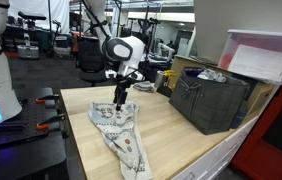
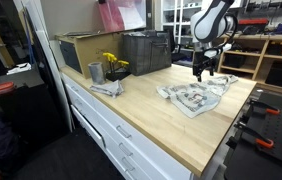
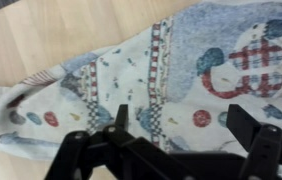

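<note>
A patterned cloth (image 1: pixel 119 135) with red, blue and checkered prints lies crumpled on the wooden countertop (image 1: pixel 171 135), seen in both exterior views (image 2: pixel 193 97). My gripper (image 1: pixel 120 98) hangs just above the cloth's far end, fingers pointing down (image 2: pixel 201 72). In the wrist view the cloth (image 3: pixel 171 70) fills the frame below the open fingers (image 3: pixel 181 125), which hold nothing.
A dark tote bag (image 1: pixel 213 98) stands on the counter near the cloth, with a white-lidded bin (image 1: pixel 264 55) behind it. In an exterior view a metal cup, yellow-handled tools (image 2: pixel 109 68) and a box (image 2: pixel 146 50) stand at the back. Drawers (image 2: pixel 111 135) front the counter.
</note>
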`<state>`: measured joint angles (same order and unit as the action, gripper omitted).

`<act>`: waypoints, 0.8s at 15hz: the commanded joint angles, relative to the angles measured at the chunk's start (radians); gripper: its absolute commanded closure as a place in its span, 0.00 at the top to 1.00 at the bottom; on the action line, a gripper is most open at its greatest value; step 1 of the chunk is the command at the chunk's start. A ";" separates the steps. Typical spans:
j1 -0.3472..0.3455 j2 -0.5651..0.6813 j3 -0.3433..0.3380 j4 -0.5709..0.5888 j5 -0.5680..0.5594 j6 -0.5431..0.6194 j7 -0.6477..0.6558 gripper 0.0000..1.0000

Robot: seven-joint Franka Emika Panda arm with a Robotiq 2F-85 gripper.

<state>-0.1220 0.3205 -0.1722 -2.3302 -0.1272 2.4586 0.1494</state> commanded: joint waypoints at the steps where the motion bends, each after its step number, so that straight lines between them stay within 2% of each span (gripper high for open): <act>1: 0.007 0.000 0.066 0.005 0.093 -0.029 -0.063 1.00; 6: 0.062 0.044 0.148 0.016 0.155 0.002 -0.055 1.00; 12: 0.133 0.132 0.184 0.040 0.161 0.039 -0.023 1.00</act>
<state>-0.0124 0.4038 0.0085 -2.3132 0.0217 2.4696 0.1197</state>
